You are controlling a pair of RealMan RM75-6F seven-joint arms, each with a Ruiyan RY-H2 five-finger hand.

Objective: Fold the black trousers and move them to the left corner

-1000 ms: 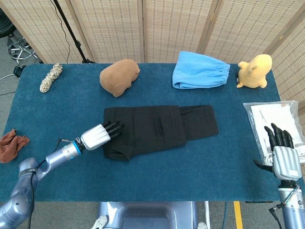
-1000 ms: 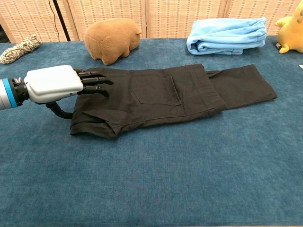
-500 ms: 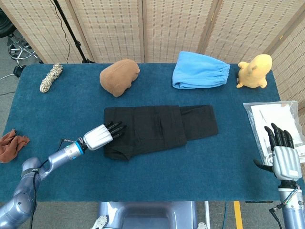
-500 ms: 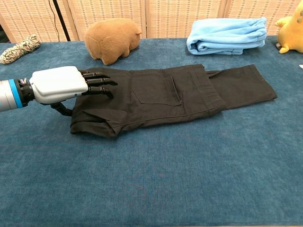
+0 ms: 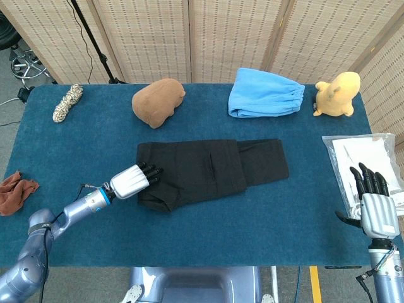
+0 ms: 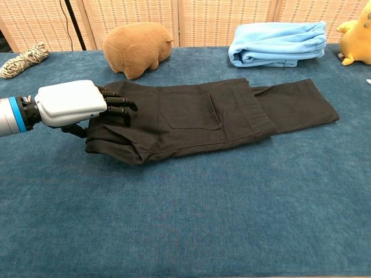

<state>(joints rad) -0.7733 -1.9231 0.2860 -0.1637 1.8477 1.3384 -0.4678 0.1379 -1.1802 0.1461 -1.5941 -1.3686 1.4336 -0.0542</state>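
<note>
Change: since a second ago my left robot hand [image 6: 78, 104] has curled its fingers [image 6: 119, 104] in at the folded leg end of the black cotton trousers [image 5: 208, 169]; the cloth there has bunched and lifted slightly.
Left robot hand: fingers over the top of the folded legs, thumb low against the fold edge. It reads as gripping the bunched cloth, though the black fingers on black fabric make the contact hard to see.
Why held so: I judge a grasp on the thick folded leg end gives the firmest purchase for dragging or folding the whole bundle over.
Trousers: flat at mid worktop, already doubled lengthwise, leg ends trailing right, one layer poking out beyond the other. Well apart from the left corner.
Right robot hand [image 5: 372, 205]: upright at the right edge, fingers straight and slightly apart, holding nothing; parked beside the clear plastic bag of white sheets [image 5: 363, 161].
Worktop [image 5: 265, 221]: blue cloth surface.
Around: brown plush animal [image 5: 158, 101], folded light-blue fleece garment [image 5: 265, 93], yellow plush toy [image 5: 338, 91] along the far side; braided rope [image 5: 67, 102] far left; rust-brown rag [image 5: 16, 190] at the near-left edge, in the region I take as the destination.
Risk: the rag may need avoiding.
</note>
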